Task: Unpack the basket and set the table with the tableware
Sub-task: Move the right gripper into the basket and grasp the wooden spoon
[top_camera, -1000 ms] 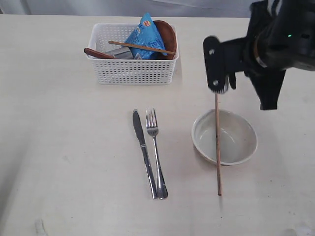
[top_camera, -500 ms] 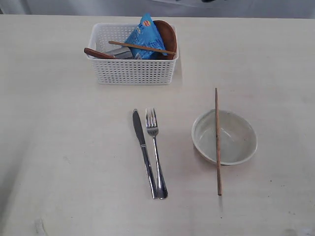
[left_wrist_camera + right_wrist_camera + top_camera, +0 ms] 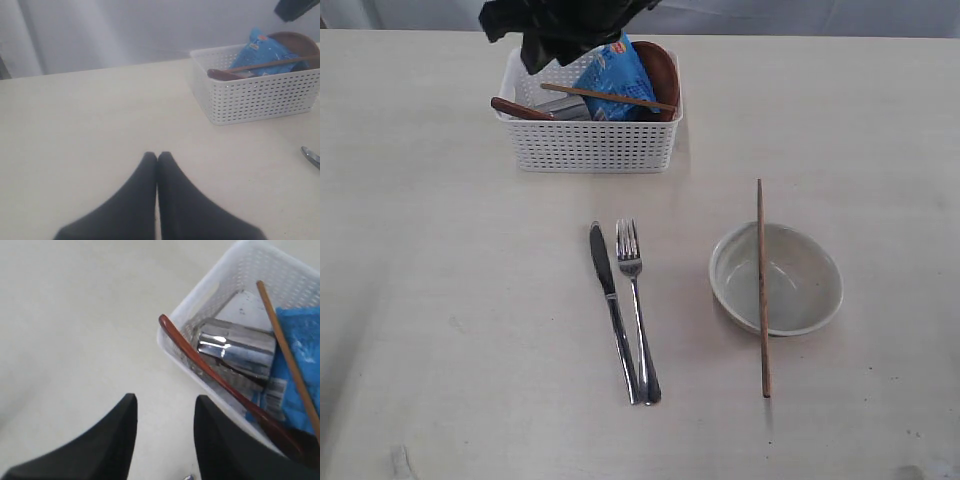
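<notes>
From the exterior view, the basket (image 3: 590, 145) is sitting at the far side of the table (image 3: 450, 260). It is holding a blue snack packet (image 3: 615, 75), a brown plate (image 3: 660, 75) standing on edge, a wooden spoon (image 3: 520, 108) leaning over the left rim, and a basket chopstick (image 3: 608, 97) lying across the top. A dark arm (image 3: 555, 30) is hanging over the basket's far left corner, and its fingers are showing here. Nearer the camera, a knife (image 3: 613, 310) and a fork (image 3: 635, 300) are lying side by side, touching at the handles. To their right a cream bowl (image 3: 805, 285) is standing upright, with a loose chopstick (image 3: 762, 290) resting across its rim.

The left wrist view is showing the left gripper (image 3: 157, 156) clenched with nothing between its fingers, hovering over bare table well apart from the basket (image 3: 260, 97). A steel tip (image 3: 312, 157) is peeking in at the edge, and I cannot tell whether it is the knife or the fork. This view is giving the most of the room: a plain grey backdrop (image 3: 125, 30) behind the pale, faintly grained tabletop.

The right wrist view is showing the right gripper (image 3: 165, 410) spread apart and holding nothing, just beside the basket's corner (image 3: 200, 300). Only here is the steel cup (image 3: 235, 347) showing plainly, lying on its side under the spoon (image 3: 215, 375).
</notes>
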Controlling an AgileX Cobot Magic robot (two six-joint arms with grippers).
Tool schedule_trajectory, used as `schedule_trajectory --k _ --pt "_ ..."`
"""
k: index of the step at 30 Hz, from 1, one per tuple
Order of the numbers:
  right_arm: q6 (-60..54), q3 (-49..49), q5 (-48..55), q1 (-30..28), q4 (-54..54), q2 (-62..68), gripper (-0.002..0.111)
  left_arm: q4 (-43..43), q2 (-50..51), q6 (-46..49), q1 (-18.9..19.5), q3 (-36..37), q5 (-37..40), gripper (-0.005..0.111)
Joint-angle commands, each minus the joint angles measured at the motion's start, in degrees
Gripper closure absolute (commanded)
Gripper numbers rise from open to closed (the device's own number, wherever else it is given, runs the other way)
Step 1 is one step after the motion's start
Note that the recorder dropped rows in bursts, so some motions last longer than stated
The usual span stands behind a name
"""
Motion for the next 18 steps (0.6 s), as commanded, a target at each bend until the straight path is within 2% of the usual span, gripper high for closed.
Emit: schedule_trajectory --k 1,9,18 --pt "-6.1 -6.3 0.1 1.5 0.3 6.2 0.071 0.3 -0.2 0.0 0.1 0.1 -0.2 0.107" --pt "-8.5 -9.0 -5.0 4.1 -0.8 11.9 0.071 0.3 -0.2 0.0 0.1 0.1 -0.2 0.107" --pt "-7.4 -9.0 -10.3 4.2 -7.5 12.8 0.071 0.3 -0.2 0.0 0.1 0.1 -0.2 0.107"
